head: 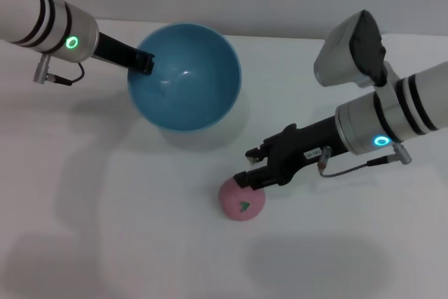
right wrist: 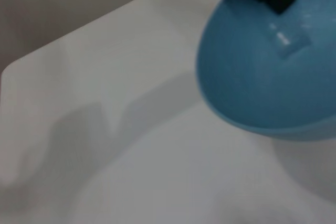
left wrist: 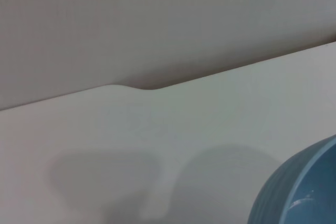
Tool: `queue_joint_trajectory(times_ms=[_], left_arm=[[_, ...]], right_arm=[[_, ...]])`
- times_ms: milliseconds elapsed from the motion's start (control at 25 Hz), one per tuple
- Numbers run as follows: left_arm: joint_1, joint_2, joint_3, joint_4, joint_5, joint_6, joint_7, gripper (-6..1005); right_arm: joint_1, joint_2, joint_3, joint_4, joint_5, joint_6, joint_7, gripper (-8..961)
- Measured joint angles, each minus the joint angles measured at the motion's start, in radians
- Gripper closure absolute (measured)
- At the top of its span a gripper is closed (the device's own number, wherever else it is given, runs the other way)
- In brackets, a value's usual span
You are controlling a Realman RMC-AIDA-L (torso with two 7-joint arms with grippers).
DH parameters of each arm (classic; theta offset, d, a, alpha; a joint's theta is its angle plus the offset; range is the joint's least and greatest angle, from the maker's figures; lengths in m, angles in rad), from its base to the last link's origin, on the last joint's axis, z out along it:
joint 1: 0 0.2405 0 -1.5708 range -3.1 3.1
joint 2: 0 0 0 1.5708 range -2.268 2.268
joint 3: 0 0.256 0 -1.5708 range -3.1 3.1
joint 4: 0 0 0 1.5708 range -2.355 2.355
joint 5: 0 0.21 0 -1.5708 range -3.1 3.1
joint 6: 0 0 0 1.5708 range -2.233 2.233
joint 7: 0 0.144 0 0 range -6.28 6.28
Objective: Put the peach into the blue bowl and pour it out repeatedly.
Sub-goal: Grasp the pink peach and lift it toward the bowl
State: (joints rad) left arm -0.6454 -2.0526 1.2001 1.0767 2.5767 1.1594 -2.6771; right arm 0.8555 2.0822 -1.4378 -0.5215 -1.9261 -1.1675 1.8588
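The left gripper has its jaws clamped on the rim of the blue bowl, which it holds tilted and empty above the desk. Just right of and nearer than the bowl, the peach lies on the desk. The right gripper poises its parted jaws against the peach without gripping it, so putting the fruit in the bowl is, I judge, still to do.

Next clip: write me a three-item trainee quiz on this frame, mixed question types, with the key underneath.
1. True or false: the peach lies inside the blue bowl.
2. Which gripper grips the bowl's rim: A) left gripper B) right gripper?
3. Fill in: the bowl is tilted and its inside holds ____.

Key
1. False; it rests on the white table, at the right gripper's fingertips.
2. A.
3. Nothing.
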Motion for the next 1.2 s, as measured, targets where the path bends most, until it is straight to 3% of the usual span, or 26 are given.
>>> queue_joint_trajectory(times_ms=[400, 800, 1080, 1200], left_arm=[[-0.015, -0.004, 0.009, 0.019, -0.003, 0.039, -0.005, 1000], [-0.022, -0.005, 0.031, 0.020, -0.004, 0.049, 0.000, 1001], [-0.027, -0.006, 0.063, 0.020, -0.005, 0.049, -0.005, 1001], [-0.029, -0.006, 0.064, 0.020, -0.006, 0.049, -0.005, 1001]], right_arm=[[-0.014, 0.007, -0.125, 0.012, 0.026, 0.085, 0.033, 395], [-0.021, 0.009, -0.389, 0.029, 0.189, 0.259, 0.025, 410], [-0.025, 0.007, -0.412, 0.027, 0.191, 0.288, 0.025, 420], [-0.029, 0.003, -0.408, 0.022, 0.194, 0.290, 0.026, 542]])
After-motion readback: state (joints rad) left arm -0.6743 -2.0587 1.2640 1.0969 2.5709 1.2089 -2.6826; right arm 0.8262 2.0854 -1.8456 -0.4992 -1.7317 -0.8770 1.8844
